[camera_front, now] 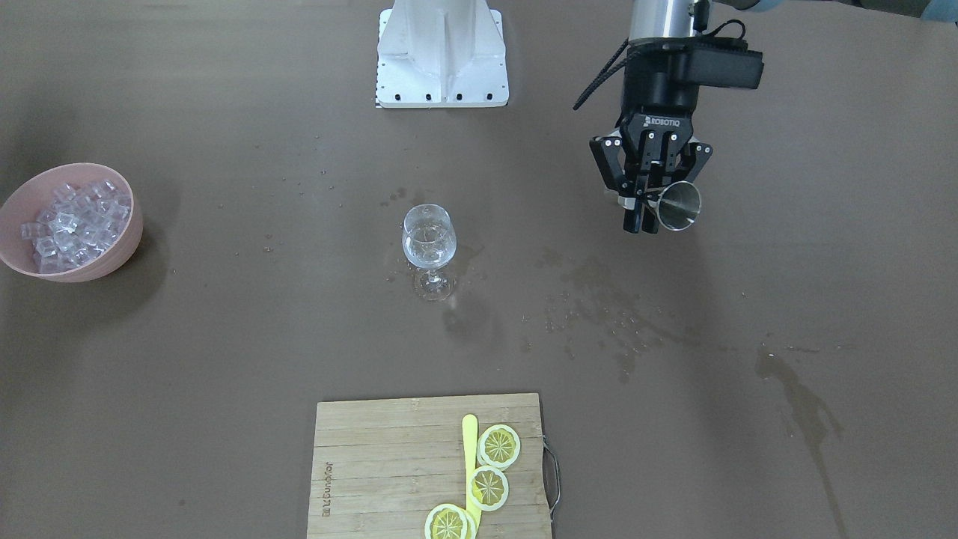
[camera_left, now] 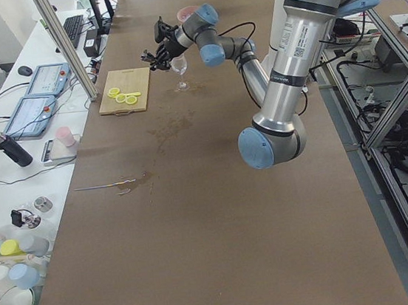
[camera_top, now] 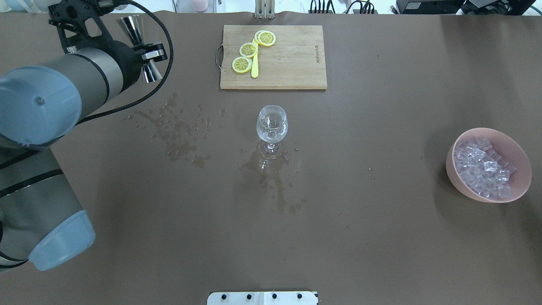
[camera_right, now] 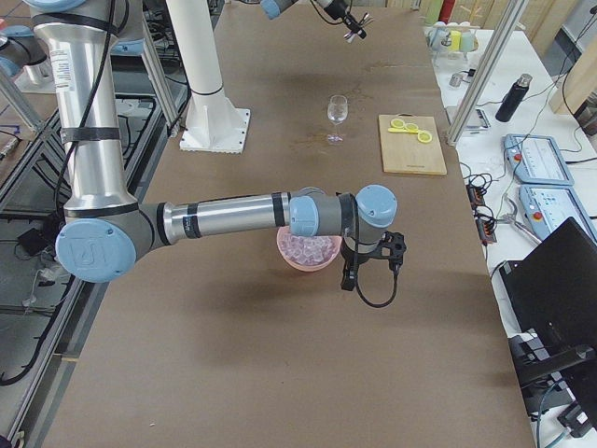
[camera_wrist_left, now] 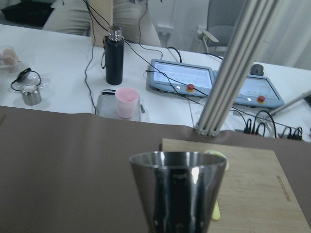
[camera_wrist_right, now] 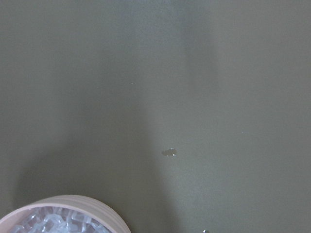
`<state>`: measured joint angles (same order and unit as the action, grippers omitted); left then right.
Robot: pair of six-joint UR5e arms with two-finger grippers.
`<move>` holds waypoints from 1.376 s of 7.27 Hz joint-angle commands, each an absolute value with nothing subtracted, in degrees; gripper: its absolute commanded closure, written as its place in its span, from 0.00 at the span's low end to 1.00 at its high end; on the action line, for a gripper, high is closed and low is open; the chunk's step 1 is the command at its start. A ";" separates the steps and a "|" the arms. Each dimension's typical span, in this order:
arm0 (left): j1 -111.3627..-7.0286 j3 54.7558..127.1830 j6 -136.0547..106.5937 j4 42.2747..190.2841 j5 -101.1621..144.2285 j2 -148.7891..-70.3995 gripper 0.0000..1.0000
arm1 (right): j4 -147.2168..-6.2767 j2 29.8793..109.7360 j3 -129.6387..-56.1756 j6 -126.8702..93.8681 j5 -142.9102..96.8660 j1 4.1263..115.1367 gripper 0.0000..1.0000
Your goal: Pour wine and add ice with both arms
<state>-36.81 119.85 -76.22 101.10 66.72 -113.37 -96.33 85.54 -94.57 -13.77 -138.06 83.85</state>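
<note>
My left gripper (camera_front: 647,211) is shut on the waist of a steel jigger (camera_front: 680,206) and holds it in the air, well off to the left of the wine glass (camera_front: 429,241). The jigger also shows in the overhead view (camera_top: 139,45) and at the bottom middle of the left wrist view (camera_wrist_left: 177,191). The glass (camera_top: 272,125) stands upright mid-table; I cannot tell how much wine it holds. Ice cubes (camera_front: 73,224) fill a pink bowl (camera_top: 523,182). My right gripper (camera_right: 370,271) hangs beside that bowl (camera_right: 308,252); I cannot tell whether it is open or shut.
A bamboo cutting board (camera_front: 374,464) with lemon slices (camera_front: 499,446) and a yellow stick lies on the operators' side of the glass. Wet patches (camera_top: 178,135) spread between jigger and glass and under the glass. The white base block (camera_front: 441,52) stands at the robot's side.
</note>
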 commanded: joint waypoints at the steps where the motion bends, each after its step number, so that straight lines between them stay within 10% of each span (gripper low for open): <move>1: -32.89 118.05 -84.96 101.08 53.22 -108.57 1.00 | -96.33 85.08 -94.48 -13.71 -137.90 83.85 0.00; 10: -25.49 91.95 -99.75 101.43 34.19 -115.83 1.00 | -96.33 84.81 -94.57 -14.23 -138.16 83.76 0.00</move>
<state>-25.56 94.92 -98.97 101.46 35.33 -114.94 -96.33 84.81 -94.48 -13.90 -138.13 83.79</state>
